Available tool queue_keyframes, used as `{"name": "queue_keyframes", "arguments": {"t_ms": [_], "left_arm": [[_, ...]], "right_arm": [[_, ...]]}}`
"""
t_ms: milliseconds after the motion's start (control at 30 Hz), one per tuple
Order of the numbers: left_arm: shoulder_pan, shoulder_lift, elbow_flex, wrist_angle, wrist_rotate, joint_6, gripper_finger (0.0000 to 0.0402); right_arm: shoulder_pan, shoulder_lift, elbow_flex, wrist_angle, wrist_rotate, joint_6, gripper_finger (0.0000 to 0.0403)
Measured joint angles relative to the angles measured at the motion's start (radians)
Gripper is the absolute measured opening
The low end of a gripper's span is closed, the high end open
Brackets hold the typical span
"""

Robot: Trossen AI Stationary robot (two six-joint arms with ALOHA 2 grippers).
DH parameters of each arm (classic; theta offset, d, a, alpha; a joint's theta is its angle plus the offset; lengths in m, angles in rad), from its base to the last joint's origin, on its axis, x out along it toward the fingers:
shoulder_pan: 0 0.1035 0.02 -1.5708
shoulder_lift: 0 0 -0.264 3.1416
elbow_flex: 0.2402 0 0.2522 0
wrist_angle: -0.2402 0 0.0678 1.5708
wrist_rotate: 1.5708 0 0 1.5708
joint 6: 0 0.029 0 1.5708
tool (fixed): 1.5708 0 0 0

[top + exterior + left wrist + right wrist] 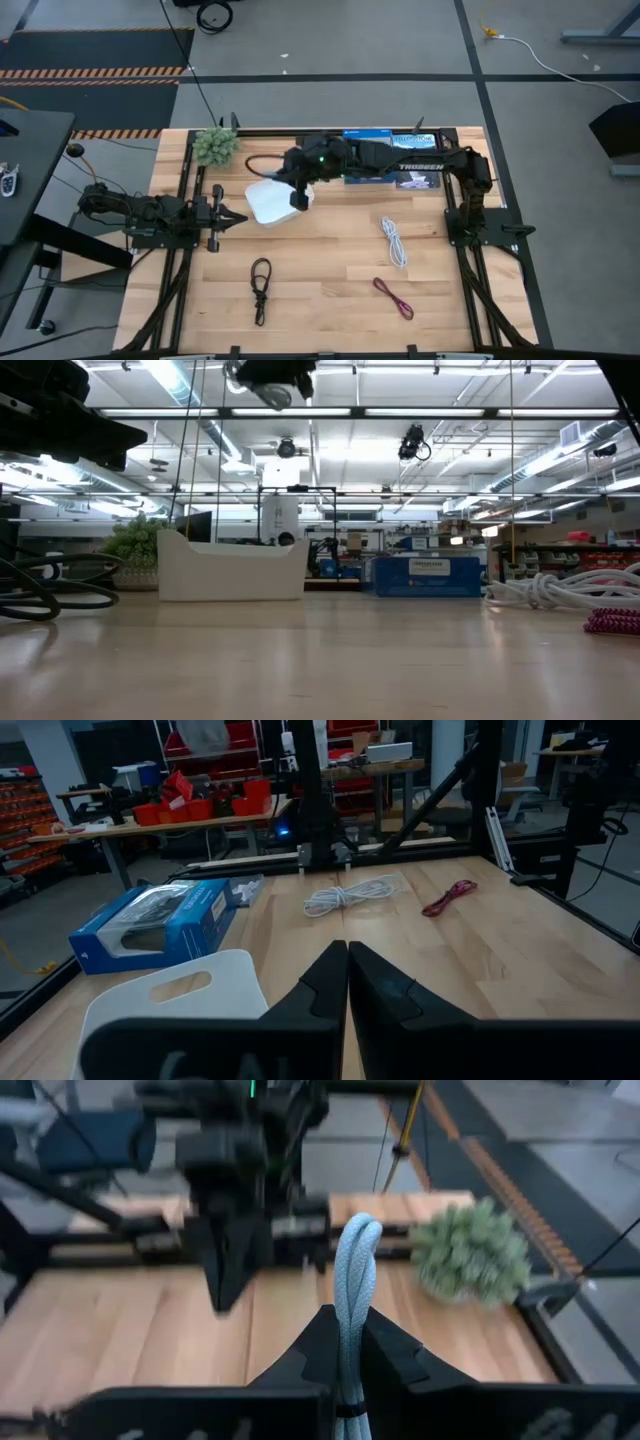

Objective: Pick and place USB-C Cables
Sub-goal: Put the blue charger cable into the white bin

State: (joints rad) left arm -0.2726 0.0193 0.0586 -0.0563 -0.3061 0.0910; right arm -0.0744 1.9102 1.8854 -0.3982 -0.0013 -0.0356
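A: Surface status?
B: Wooden table (330, 300) in a workshop hall. At its left edge, the left gripper (238, 218) is raised, fingers pressed together, holding nothing.

A: Cable positions, left to right?
B: Black cable (261, 288) lies near the front. The white bin (272, 203) sits mid-table; the right gripper (302, 197) hangs above its right edge, clamped on the grey-blue cable (354, 1305) (looped end protruding past the fingers). White cable (394, 241) lies farther right, dark red cable (394, 297) in front of it.
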Motion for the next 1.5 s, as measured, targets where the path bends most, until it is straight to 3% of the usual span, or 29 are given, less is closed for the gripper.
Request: {"name": "queue_keyframes", "arguments": {"t_ms": [200,633,1033,1500], "left_arm": [[0.000,0.000,0.000,0.000,0.000,0.000,0.0021],[0.000,0.000,0.000,0.001,0.000,0.000,0.0021],[0.000,0.020,0.000,0.004,0.000,0.000,0.0020],[0.000,0.020,0.000,0.007,0.000,0.000,0.0020]], "right_arm": [[-0.021,0.000,0.080,0.022,0.005,0.125,0.0029],[-0.063,0.093,0.071,0.016,0.005,0.423,0.0030],[-0.067,0.240,0.069,0.024,0.021,0.542,0.0030],[-0.096,0.267,0.069,-0.109,0.220,0.506,0.0030]]}}
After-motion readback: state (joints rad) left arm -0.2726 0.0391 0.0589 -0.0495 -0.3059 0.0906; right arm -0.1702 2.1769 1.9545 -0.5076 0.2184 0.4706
